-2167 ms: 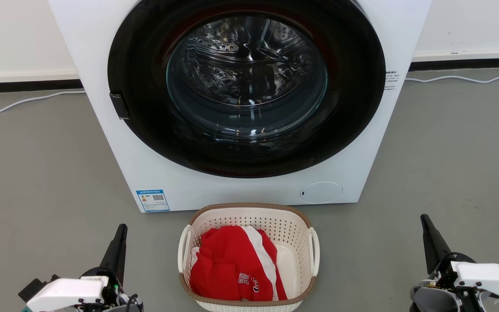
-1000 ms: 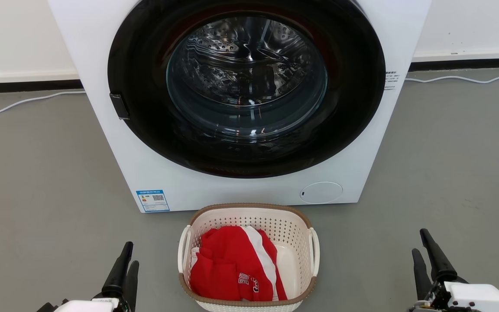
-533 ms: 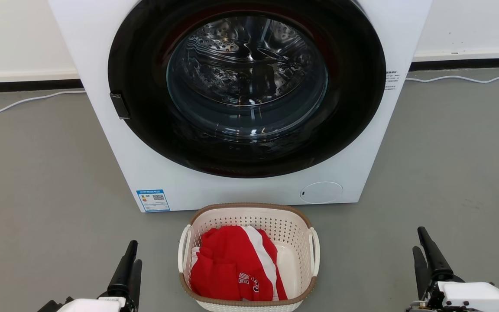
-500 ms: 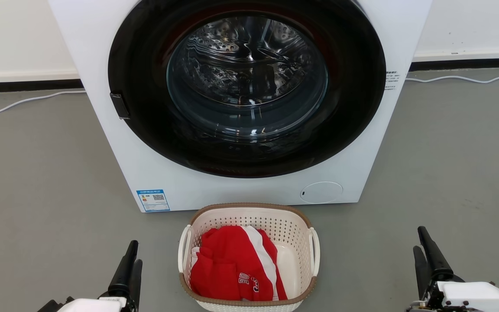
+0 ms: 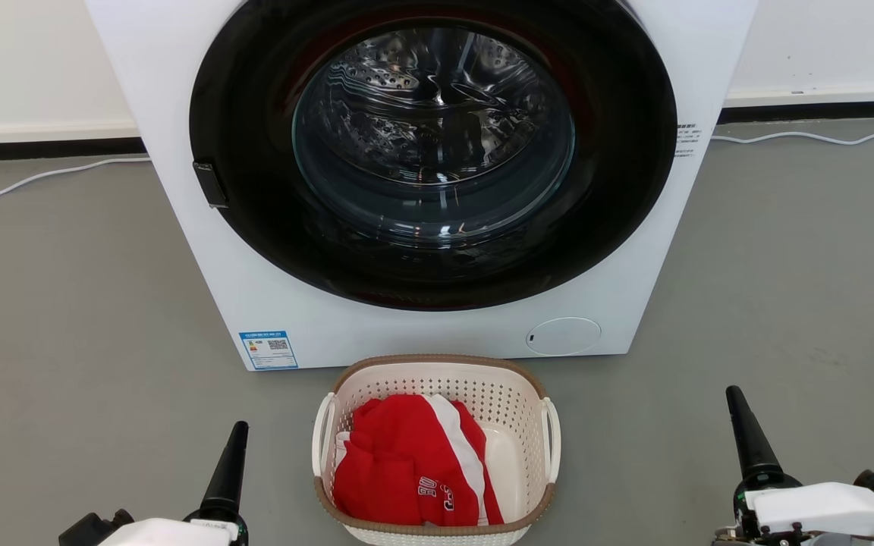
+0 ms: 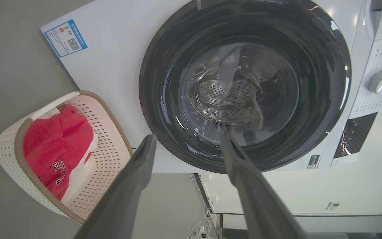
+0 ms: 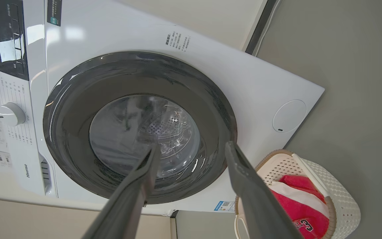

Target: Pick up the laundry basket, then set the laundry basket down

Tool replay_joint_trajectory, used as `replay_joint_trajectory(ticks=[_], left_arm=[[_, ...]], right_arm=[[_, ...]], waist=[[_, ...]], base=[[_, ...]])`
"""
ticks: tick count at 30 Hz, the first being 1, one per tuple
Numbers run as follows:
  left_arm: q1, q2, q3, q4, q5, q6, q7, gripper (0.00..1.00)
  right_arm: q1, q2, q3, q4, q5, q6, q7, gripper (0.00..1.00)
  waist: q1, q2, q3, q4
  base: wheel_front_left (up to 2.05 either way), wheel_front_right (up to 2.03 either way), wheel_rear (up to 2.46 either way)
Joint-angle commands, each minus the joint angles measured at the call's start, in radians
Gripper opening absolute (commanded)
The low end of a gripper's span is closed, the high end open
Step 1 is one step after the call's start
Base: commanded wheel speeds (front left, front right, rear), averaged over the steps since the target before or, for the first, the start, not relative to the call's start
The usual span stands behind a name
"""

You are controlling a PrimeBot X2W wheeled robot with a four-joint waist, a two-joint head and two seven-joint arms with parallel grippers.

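Note:
The laundry basket (image 5: 437, 362) stands on the grey floor just in front of the washing machine, cream-white and perforated with a brown rim. A red and white garment (image 5: 399, 470) lies inside it. My left gripper (image 5: 238, 434) hovers to the basket's left, apart from its white side handle (image 5: 321, 436). My right gripper (image 5: 733, 398) is further off to the basket's right. In the wrist views both the left gripper (image 6: 188, 136) and the right gripper (image 7: 191, 146) stand open with nothing between their fingers. The basket (image 6: 111, 149) shows to the left of the left fingers, and the basket (image 7: 343, 199) to the right of the right ones.
A white front-loading washing machine (image 5: 270, 303) with a dark round door (image 5: 255, 227), which is shut, rises right behind the basket. White cables (image 5: 27, 178) run along the floor by the wall on both sides. Grey floor (image 5: 88, 341) spreads left and right of the basket.
Both grippers have turned about their own axes, so each shows one finger in the head view instead of two. The left has edged toward the basket. The basket has not moved.

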Motion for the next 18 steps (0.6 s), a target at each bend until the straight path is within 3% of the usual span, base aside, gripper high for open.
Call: replay_joint_trajectory(ticks=[1,18], left_arm=[[-0.043,0.008,0.012,-0.027,0.028,-0.003,-0.009,1.00],[-0.046,0.005,0.009,-0.021,0.281,-0.004,-0.056,1.00]], right_arm=[[-0.014,-0.013,0.010,-0.037,-0.038,0.003,-0.018,1.00],[-0.006,-0.019,0.023,-0.062,-0.346,0.004,-0.064,1.00]], waist=[[-0.0002,-0.0001,0.000,0.000],[-0.0002,-0.0001,-0.005,0.001]], base=[[0.00,0.00,0.00],[0.00,0.00,0.00]])
